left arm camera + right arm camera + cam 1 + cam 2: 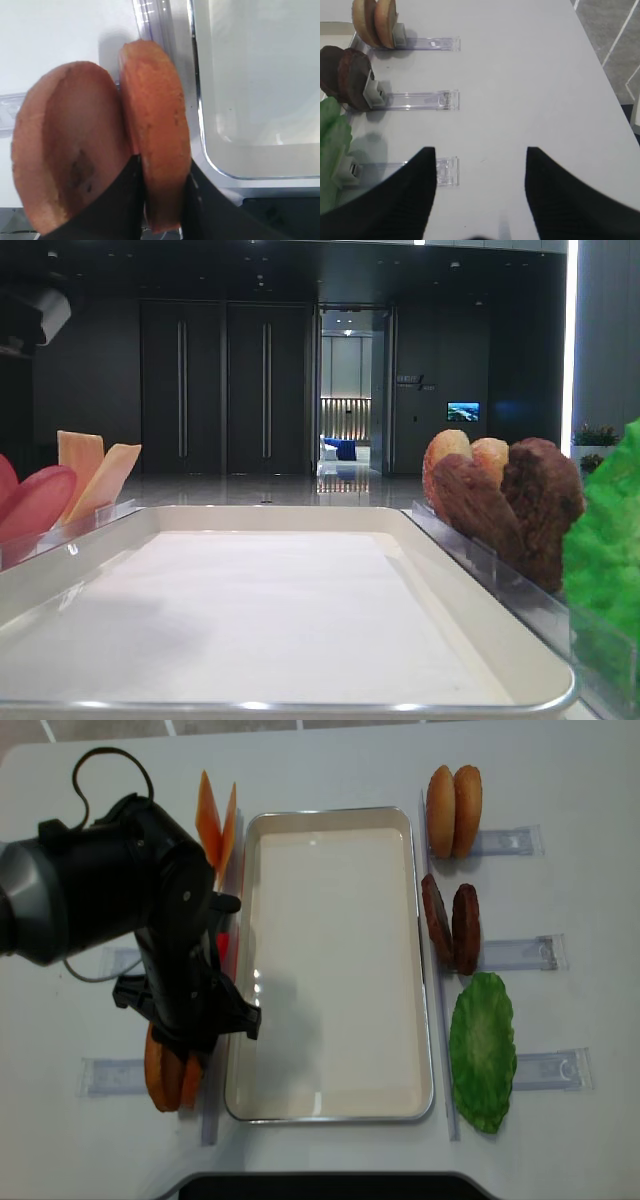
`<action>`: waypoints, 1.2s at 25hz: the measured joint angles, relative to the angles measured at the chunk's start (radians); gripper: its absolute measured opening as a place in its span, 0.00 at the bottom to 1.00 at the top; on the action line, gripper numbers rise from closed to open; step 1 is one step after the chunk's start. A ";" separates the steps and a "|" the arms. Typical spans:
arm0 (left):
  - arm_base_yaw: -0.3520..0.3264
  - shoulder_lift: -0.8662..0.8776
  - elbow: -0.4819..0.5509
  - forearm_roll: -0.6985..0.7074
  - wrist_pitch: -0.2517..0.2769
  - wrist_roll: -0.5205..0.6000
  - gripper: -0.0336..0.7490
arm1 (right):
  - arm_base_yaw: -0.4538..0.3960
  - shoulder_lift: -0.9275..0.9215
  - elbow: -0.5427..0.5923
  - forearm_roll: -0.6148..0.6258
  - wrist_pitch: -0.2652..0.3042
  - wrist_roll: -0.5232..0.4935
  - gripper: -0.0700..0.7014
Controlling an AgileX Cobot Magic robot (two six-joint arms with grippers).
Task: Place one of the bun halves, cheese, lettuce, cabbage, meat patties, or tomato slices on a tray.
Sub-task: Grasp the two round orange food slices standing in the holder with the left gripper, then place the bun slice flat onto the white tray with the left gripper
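My left gripper (162, 167) is shut on a bun half (155, 110) that stands on edge, with a second bun half (70, 145) just left of it. From above, that pair (165, 1072) sits left of the near-left corner of the white tray (330, 815), under the left arm (150, 920). The tray's lining is bare. My right gripper (480, 150) is open over bare table, with lettuce (332, 135), meat patties (347, 75) and another bun pair (375, 20) to its left.
Cheese slices (215, 815) and a sliver of tomato slices (228, 945) stand along the tray's left side. Buns (453, 798), patties (450, 925) and lettuce (482, 1050) line its right side. Clear plastic holders (520, 955) lie beside them.
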 joint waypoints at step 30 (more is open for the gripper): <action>0.000 -0.132 -0.199 -0.090 0.090 0.066 0.22 | 0.027 0.000 0.000 0.000 0.000 0.000 0.57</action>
